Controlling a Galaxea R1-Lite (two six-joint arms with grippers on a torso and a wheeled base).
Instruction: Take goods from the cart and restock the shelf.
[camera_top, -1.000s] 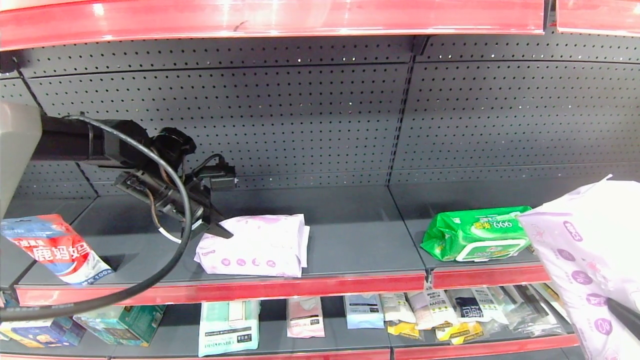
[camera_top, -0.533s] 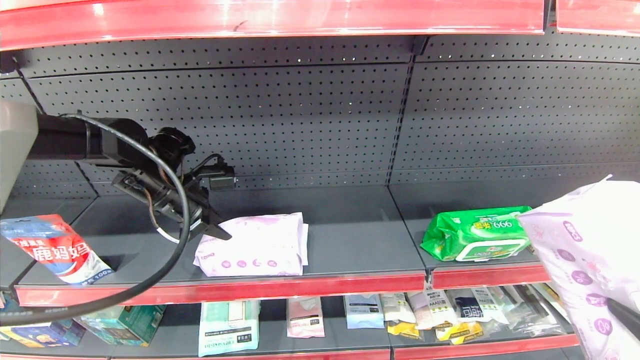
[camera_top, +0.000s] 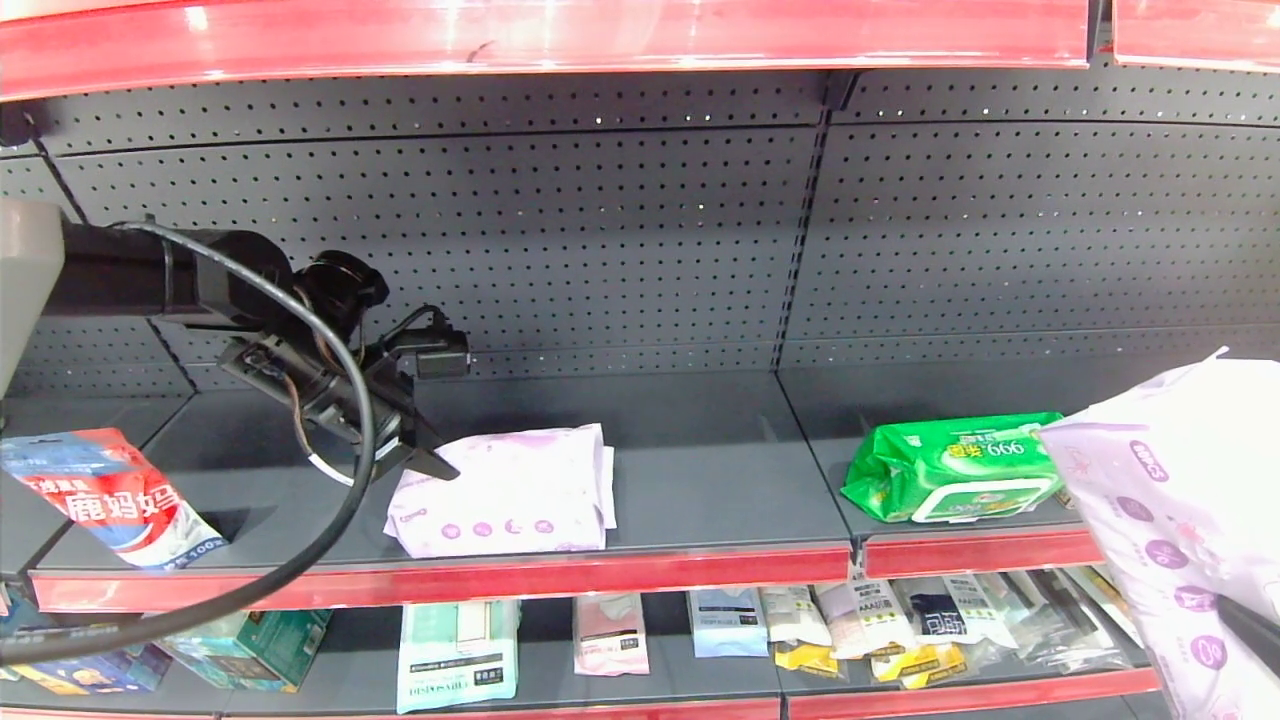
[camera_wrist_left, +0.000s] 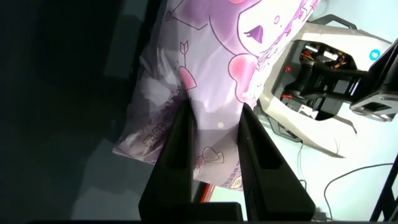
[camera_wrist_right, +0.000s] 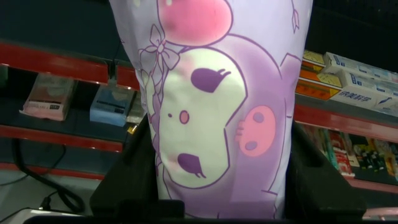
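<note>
While the left end effector (camera_wrist_left: 214, 118) pinches a flat glossy purple pack (camera_top: 510, 490), long axis nine-to-three, the right end effector (camera_wrist_right: 221, 180) clamps a second pack (camera_wrist_right: 217, 106).

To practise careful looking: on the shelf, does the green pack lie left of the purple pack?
No, the green pack lies right of the purple pack resting on the shelf.

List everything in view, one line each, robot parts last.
purple pack on shelf: one, pale purple, flat on middle shelf, centre-left
raised purple pack: one, pale purple, far right
green pack: one, green, middle shelf, right bay
red pouch: one, red-white-blue, middle shelf, far left
small packets: several, mixed, lower shelf
shelf: one, dark grey, red edges
left tool: black, gripping purple pack on shelf
right tool: black, gripping raised purple pack
</note>
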